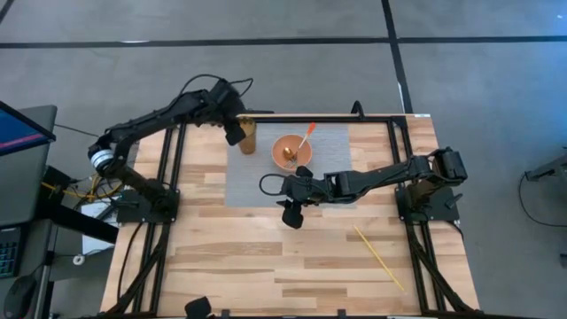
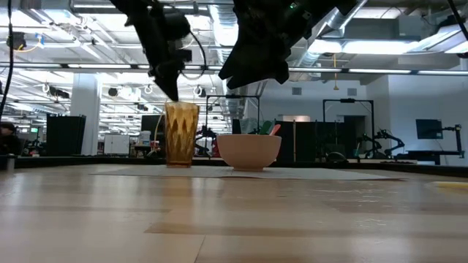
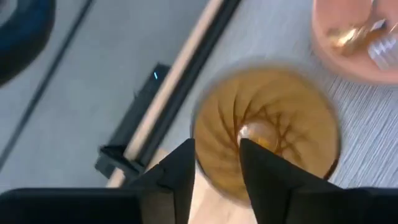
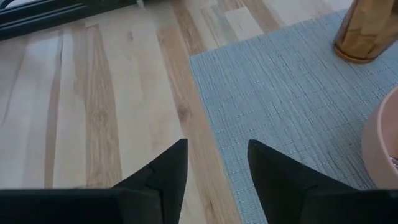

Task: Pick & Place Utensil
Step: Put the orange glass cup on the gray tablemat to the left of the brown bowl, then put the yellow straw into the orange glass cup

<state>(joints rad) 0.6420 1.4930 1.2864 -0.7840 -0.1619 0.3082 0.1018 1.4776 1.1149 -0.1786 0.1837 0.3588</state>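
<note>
An amber ribbed cup (image 1: 248, 137) (image 2: 181, 135) stands upright on a grey mat (image 1: 345, 168). Beside it a peach bowl (image 1: 288, 155) (image 2: 248, 152) holds utensils; one orange handle (image 1: 306, 136) sticks out over its far rim. My left gripper (image 3: 216, 149) (image 1: 235, 133) is open and hovers at the cup's rim (image 3: 202, 134), one finger over the inside and one outside; the low view shows its tips just above the cup. My right gripper (image 4: 217, 146) (image 1: 292, 215) is open, held above the mat's near edge, empty.
A thin yellow stick (image 1: 381, 259) lies on the bare wood toward the table's near right. A black frame rail (image 1: 310, 116) runs along the far edge behind the cup and bowl. The wood near the front (image 1: 266, 266) is bare.
</note>
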